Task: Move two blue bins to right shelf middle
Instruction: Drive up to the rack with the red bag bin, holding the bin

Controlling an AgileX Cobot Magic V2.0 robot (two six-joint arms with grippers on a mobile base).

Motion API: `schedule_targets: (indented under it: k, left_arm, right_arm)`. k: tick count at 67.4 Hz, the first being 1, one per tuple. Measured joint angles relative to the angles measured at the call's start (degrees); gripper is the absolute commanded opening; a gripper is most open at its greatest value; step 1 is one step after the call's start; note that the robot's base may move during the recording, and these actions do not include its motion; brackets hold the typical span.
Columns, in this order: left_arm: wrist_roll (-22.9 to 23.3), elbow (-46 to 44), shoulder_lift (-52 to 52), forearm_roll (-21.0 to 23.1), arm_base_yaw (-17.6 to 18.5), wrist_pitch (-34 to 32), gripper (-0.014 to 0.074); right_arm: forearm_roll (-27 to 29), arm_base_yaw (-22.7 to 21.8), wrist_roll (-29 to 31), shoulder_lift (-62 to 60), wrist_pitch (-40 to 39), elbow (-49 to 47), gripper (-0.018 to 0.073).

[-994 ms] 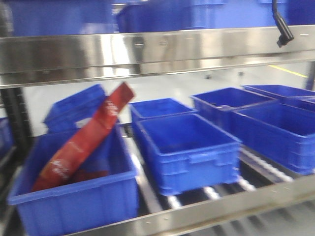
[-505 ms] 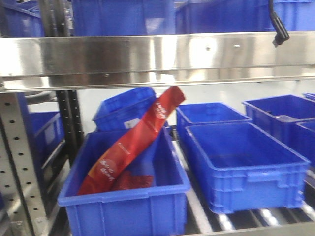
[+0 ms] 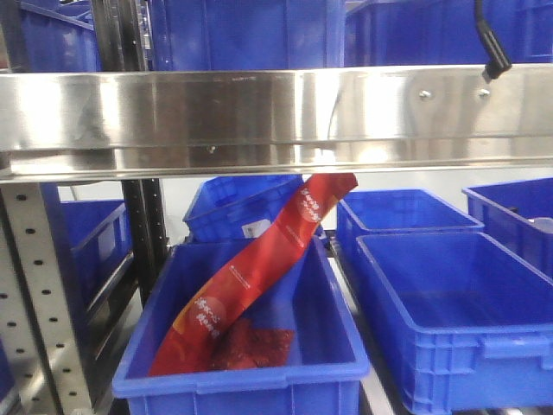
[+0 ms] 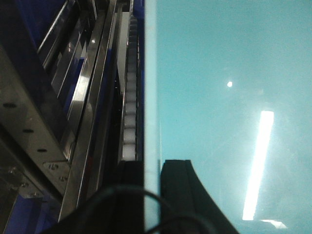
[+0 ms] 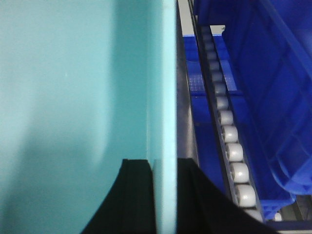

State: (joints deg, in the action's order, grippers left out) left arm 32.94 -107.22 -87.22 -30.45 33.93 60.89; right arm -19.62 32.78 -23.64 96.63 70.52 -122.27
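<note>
Front view: shiny steel shelf beam [image 3: 259, 117] cuts straight across the top, more blue bins behind it up there. Below it, near blue plastic bin [image 3: 251, 346] sits left of centre w/ a long red foil packet [image 3: 259, 268] leaning diagonally out of it, top end up by the beam, plus small red packets [image 3: 251, 346] on the bin floor. Just beside it on the right, an open blue plastic bin [image 3: 449, 311], nothing visible inside. More blue bins behind, one tilted [image 3: 238, 203]. Perforated steel upright [image 3: 43, 294] at left, black cable end [image 3: 492, 47] hanging top right.

Left wrist view: left gripper [image 4: 151, 195] seen as dark fingers at the bottom, a narrow gap between them; teal bin fills the right, roller track [image 4: 129, 97] and steel rails at left.

Right wrist view: right gripper [image 5: 163, 195] likewise, dark fingers w/ a slim gap, holding the teal bin's rim. White rollers [image 5: 229, 136] run up beside it, blue bin wall [image 5: 263, 87] at right.
</note>
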Motion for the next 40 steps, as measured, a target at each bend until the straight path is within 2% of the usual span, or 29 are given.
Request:
schedule_targets:
  k: [40]
  left_arm:
    - [0.0,0.0,0.0,0.0,0.0,0.0,-0.0111]
  right_arm:
    - [0.0,0.0,0.0,0.0,0.0,0.0,-0.0167]
